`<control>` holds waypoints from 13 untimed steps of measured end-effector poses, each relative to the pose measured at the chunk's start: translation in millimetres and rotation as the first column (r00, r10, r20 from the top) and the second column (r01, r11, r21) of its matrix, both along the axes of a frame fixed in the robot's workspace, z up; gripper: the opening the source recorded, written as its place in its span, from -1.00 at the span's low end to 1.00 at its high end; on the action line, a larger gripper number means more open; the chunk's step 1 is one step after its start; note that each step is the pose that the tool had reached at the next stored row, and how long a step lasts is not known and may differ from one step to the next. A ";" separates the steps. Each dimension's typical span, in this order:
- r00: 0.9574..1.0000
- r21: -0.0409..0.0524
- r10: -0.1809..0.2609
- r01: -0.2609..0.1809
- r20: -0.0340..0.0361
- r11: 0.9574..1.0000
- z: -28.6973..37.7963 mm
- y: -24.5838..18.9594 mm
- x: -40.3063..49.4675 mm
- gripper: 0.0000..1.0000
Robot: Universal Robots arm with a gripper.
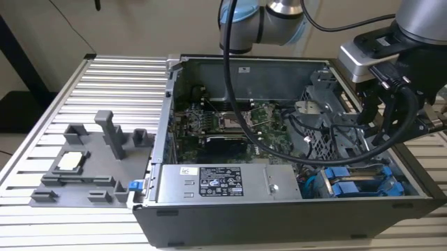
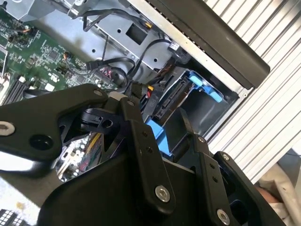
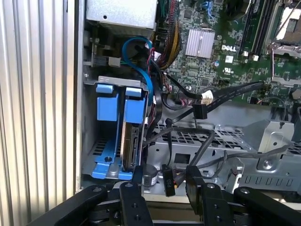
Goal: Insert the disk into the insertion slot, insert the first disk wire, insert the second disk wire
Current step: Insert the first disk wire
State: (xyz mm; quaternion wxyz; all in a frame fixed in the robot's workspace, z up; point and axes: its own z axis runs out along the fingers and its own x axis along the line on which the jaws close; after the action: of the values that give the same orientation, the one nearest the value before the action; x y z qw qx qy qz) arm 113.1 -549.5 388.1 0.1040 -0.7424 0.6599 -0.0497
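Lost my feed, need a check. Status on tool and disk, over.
Tool open, holding nothing. Disk in blue carrier sits in the insertion slot. Loose black wires lie beside it, near the tool.

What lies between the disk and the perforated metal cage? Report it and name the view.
In the first wrist view, loose black cables hang between the disk, seated in its blue carrier, and the perforated cage.
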 end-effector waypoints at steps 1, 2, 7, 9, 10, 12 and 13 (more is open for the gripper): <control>1.000 0.000 0.001 -0.001 0.000 1.000 -0.1 0.1 0.4 -0.02; 1.000 0.000 0.002 -0.002 0.000 1.000 -0.2 0.1 0.8 -0.02; 1.000 0.000 0.005 -0.005 0.000 1.000 -0.2 0.1 1.6 -0.02; 1.000 0.000 0.005 -0.005 0.000 1.000 -0.2 0.1 1.7 -0.02; 1.000 0.000 0.005 -0.005 0.000 1.000 -0.3 0.1 1.7 -0.02; 1.000 0.000 0.005 -0.005 0.000 1.000 -0.3 0.1 1.7 -0.02; 1.000 0.000 0.005 -0.005 0.000 1.000 -0.3 0.1 1.7 -0.02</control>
State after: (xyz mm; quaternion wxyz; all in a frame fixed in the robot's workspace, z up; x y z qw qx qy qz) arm 114.8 -549.4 387.8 0.1042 -0.7440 0.6582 -0.0494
